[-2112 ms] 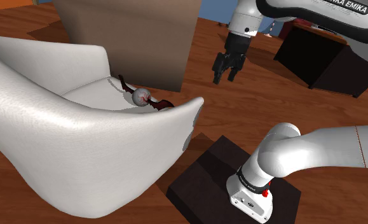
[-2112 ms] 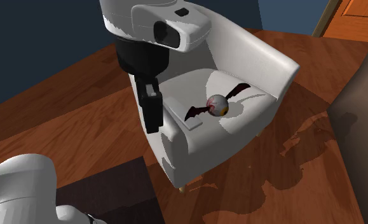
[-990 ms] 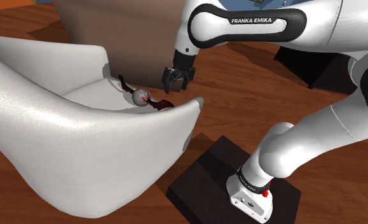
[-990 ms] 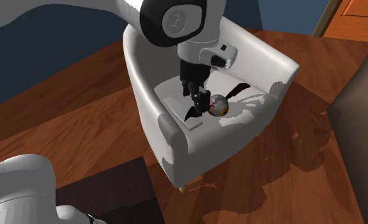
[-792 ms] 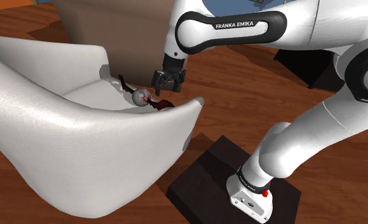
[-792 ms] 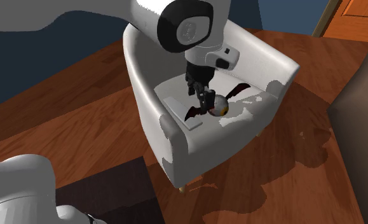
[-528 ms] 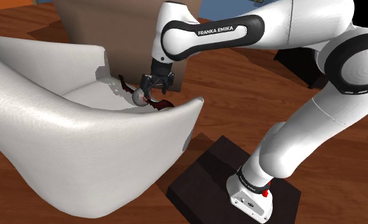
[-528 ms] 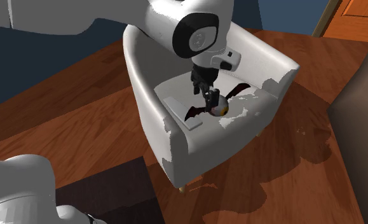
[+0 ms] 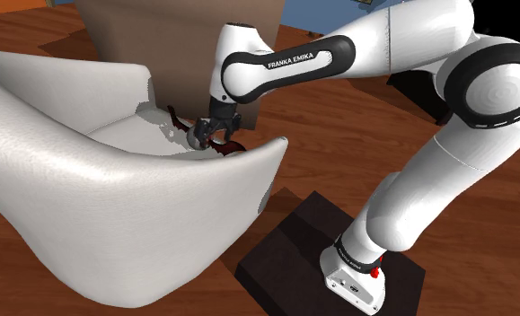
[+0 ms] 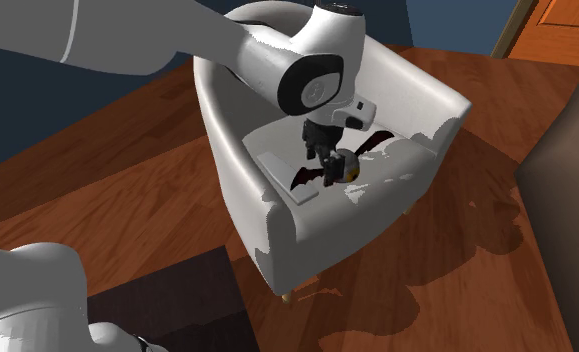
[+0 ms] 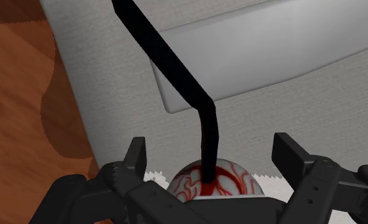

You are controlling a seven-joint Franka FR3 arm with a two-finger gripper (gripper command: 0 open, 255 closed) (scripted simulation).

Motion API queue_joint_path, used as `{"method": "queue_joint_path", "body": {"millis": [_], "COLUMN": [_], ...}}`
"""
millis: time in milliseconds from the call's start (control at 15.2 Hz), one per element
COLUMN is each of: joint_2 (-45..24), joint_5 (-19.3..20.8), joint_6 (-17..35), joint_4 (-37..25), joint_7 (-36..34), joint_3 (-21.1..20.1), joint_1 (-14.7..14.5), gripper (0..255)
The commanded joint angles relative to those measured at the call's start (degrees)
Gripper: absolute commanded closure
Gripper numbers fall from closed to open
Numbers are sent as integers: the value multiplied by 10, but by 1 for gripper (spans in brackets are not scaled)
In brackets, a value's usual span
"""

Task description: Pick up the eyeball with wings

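The task stood at the grasping step. The eyeball [image 11: 214, 182], white with red veins, lay on the seat of a white armchair [image 10: 277, 232], its dark wings [image 11: 170, 63] spread to either side along the cushion. The gripper [image 11: 210, 153] was down over the ball with its two fingers wide apart, one on each side, holding nothing; neither finger seemed to touch the ball. As I judged it, the next move called for closing the fingers squarely on the round body without catching the thin wing, since a round ball could slip, and then lifting straight up from the seat.
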State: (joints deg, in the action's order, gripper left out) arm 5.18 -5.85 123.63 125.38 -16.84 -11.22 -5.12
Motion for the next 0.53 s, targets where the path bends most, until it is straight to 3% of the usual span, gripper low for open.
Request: {"method": "queue_joint_path", "body": {"millis": [0, 66, 462], "joint_2": [-2, -2, -2], "joint_5": [0, 0, 0], "joint_6": [6, 7, 8], "joint_4": [4, 4, 5], "joint_7": [-1, -1, -1], "joint_3": [-1, -1, -1], "joint_1": [0, -1, 0], "gripper": [0, 255, 255]}}
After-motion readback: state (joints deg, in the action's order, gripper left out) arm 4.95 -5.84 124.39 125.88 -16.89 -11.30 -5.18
